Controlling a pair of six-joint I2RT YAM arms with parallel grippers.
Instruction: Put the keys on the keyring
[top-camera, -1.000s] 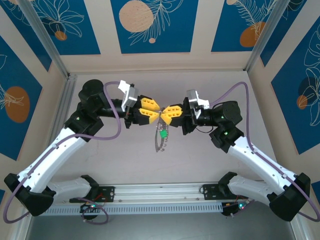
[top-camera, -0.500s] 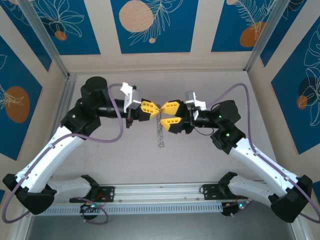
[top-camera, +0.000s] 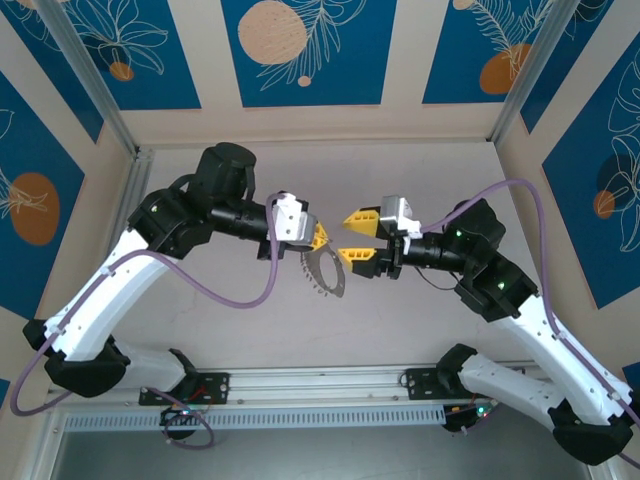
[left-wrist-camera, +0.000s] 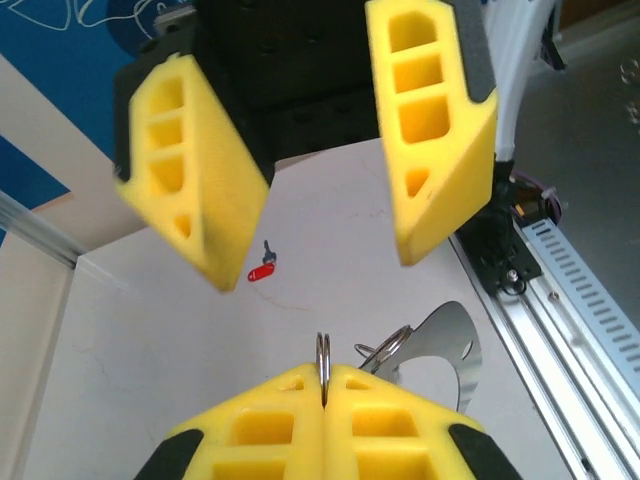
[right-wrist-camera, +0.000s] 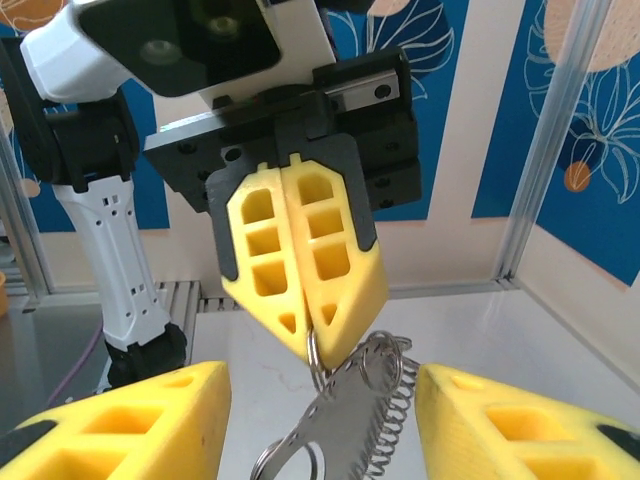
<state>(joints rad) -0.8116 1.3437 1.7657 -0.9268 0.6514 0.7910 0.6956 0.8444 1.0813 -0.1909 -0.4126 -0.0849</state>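
My left gripper (top-camera: 320, 238) is shut on a split ring of the keyring (top-camera: 325, 272), which hangs below it as a silvery plate with small rings and a coil. The left wrist view has the ring (left-wrist-camera: 323, 352) pinched edge-on between the closed yellow fingertips (left-wrist-camera: 280, 400), with the plate (left-wrist-camera: 445, 345) to the right. A red key (left-wrist-camera: 262, 270) lies alone on the white table. My right gripper (top-camera: 345, 236) stands open just right of the left one, holding nothing. From the right wrist, the keyring (right-wrist-camera: 355, 420) dangles between the spread right fingers (right-wrist-camera: 120, 420).
An aluminium rail (top-camera: 320, 385) runs along the near edge between the arm bases. Purple cables (top-camera: 235, 285) loop off both arms. Blue patterned panels (top-camera: 300, 50) and metal posts wall in the white table (top-camera: 400, 320).
The right gripper opened and let go of the keyring, then drew back to the right. The left gripper closed on the ring and carried it right and nearer.
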